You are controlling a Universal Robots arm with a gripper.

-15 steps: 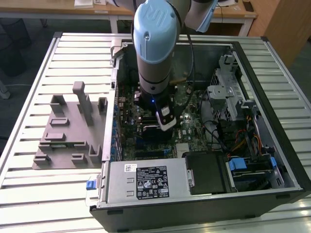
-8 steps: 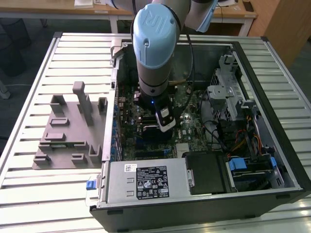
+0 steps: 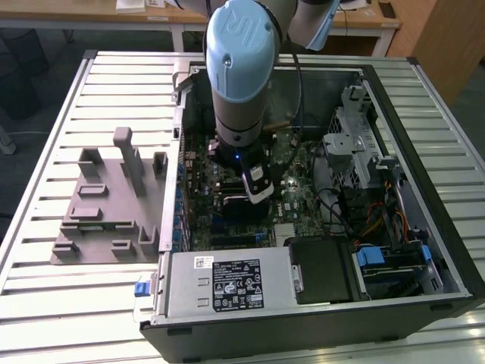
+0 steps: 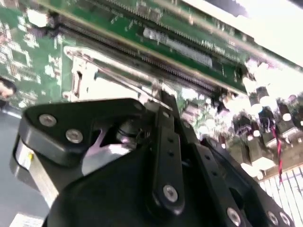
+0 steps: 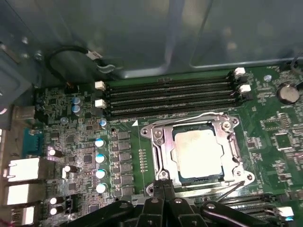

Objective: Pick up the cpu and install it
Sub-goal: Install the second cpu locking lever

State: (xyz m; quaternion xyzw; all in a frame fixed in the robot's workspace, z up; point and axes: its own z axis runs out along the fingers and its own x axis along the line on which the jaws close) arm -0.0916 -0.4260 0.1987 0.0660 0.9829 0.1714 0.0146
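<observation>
cpu (image 5: 198,152) seated in socket frame (image 5: 157,156); gripper (image 5: 163,187) just above, fingers together, holding nothing

Looks like a robotics lab or test workshop rather than anyone's home. The giveaway is the work table (image 3: 45,227): a ribbed, slatted aluminium top, the sort built for bolting fixtures down. An opened desktop computer case (image 3: 318,318) lies on its side across the middle of it, motherboard (image 5: 71,142) exposed, with a grey slotted fixture tray (image 3: 106,220) parked near the table's edge on the exterior view's left. An industrial robot arm (image 3: 239,76) with a pale blue joint cap hangs over the case. Beyond the far edge are plain wooden desks (image 3: 144,19) with papers, office-style.
</observation>
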